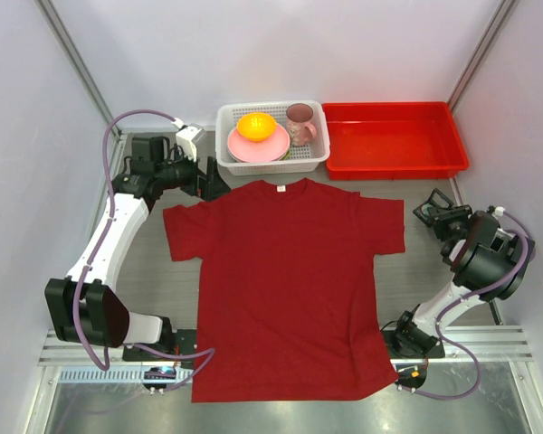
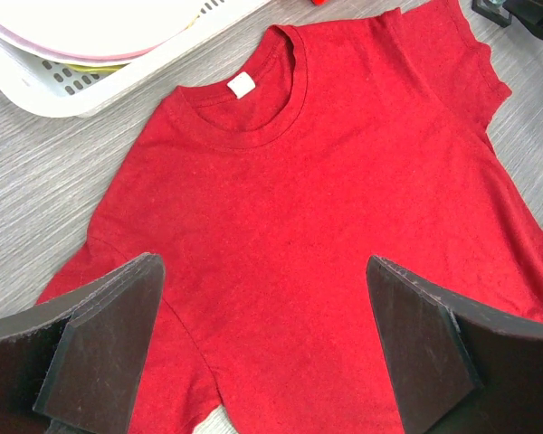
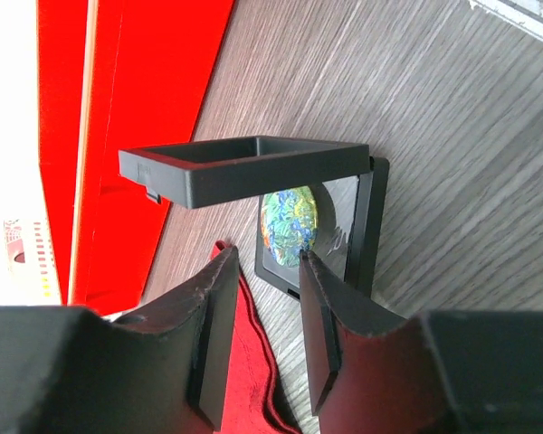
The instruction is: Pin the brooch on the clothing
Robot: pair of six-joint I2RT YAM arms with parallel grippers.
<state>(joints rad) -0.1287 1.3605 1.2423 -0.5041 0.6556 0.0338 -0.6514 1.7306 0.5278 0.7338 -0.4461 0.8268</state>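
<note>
Our left gripper [image 2: 264, 267] hangs spread wide over the shirt [image 1: 290, 280]. Beside the shirt, our right gripper [image 3: 267, 260], half spread and pinching nothing, faces the brooch [image 3: 290, 226] in its case [image 3: 244, 167].

High view, two close wrist views.
Looks steeply down from overhead; shares dark red short-sleeved T-shirt [image 1: 290, 271] with downward-facing left wrist view.

On the grey table [image 1: 409, 271] lie the T-shirt [image 1: 290, 271], white basket [image 1: 271, 167], red tray [image 1: 394, 140] and black case [image 3: 366, 226].
</note>
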